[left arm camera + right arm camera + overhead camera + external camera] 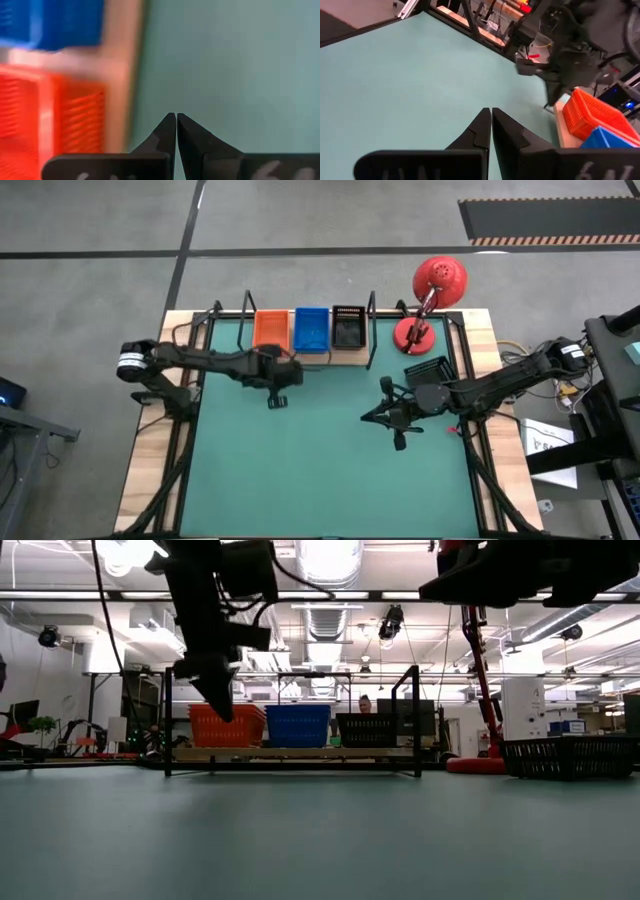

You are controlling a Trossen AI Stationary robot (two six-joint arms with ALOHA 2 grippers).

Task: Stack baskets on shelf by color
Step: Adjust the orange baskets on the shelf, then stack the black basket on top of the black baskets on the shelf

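Low view: right hand [491, 111] cropped by top edge; both hands pressed together, left hand [176, 116] beside orange basket [47, 117]

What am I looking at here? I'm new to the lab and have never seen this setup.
Two dark robot arms work at a green table mat. One picture looks straight down, one looks level across the table, and two come from cameras on the wrists. On the wooden shelf stand an orange basket, a blue basket and a black basket. Another black basket sits beside the red lamp. The left end effector is near the shelf, the right end effector over the mat. Both are shut and hold nothing.
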